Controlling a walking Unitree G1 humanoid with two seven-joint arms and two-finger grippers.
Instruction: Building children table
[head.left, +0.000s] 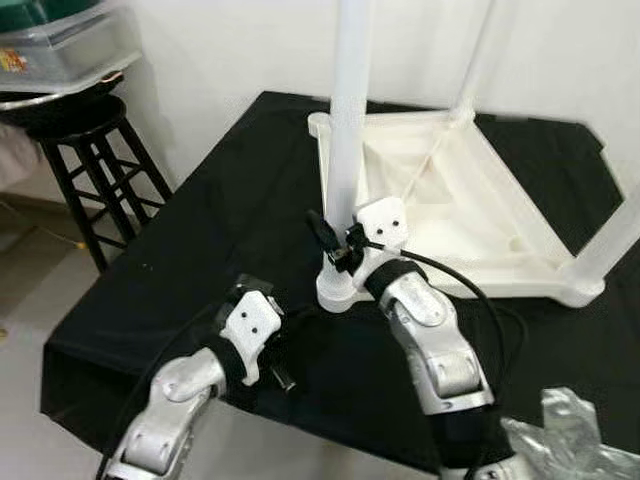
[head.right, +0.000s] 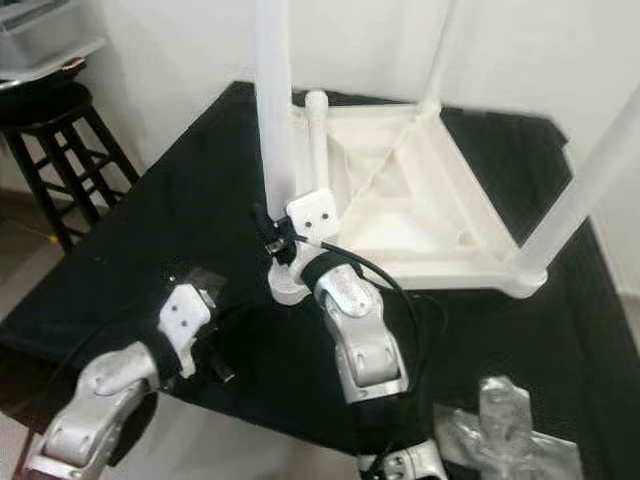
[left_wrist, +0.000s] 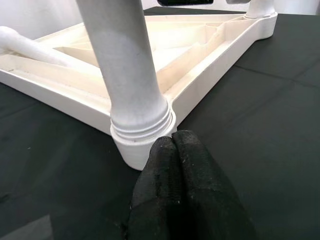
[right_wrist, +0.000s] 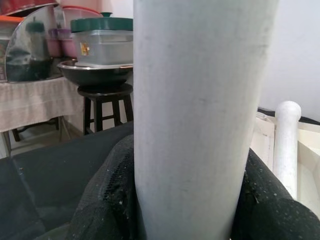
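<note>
Your right gripper was clamped round the leg; left gripper, fingers together, idle. Uneven twisting could have cross-threaded the socket.

Legible text: none. Item noted: small orange-and-yellow label on the side of a clear lidded container, resting in a metal bowl on a black stool; its print is too small to read.
</note>
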